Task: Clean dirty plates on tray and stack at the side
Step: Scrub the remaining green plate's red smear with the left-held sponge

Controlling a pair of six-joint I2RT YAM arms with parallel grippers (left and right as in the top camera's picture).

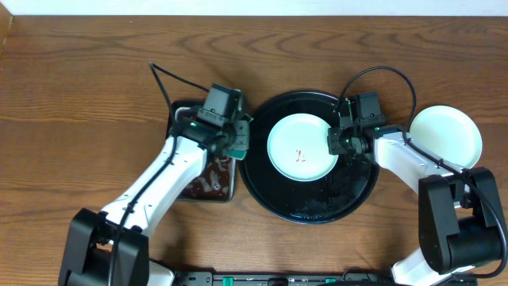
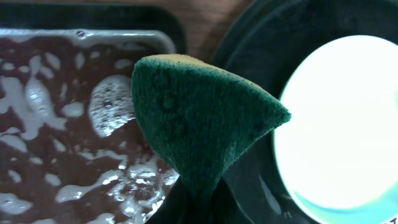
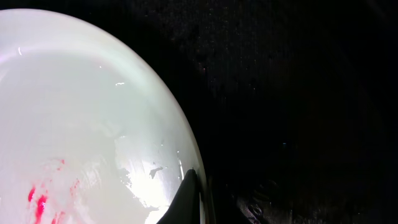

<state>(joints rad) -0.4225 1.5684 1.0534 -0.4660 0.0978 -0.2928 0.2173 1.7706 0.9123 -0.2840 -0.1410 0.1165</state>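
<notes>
A pale mint plate (image 1: 302, 147) with red smears at its centre lies in the round black tray (image 1: 309, 208). My right gripper (image 1: 340, 143) is shut on this plate's right rim; in the right wrist view a finger (image 3: 189, 199) lies over the rim of the plate (image 3: 81, 124). My left gripper (image 1: 236, 137) is shut on a green sponge (image 2: 199, 118) and holds it above the gap between the rectangular tray and the black tray (image 2: 255, 37). A clean pale plate (image 1: 446, 137) lies on the table at the right.
A rectangular tray (image 1: 208, 187) with brown foamy liquid (image 2: 62, 124) sits left of the black tray. Bare wooden table lies behind and to the far left.
</notes>
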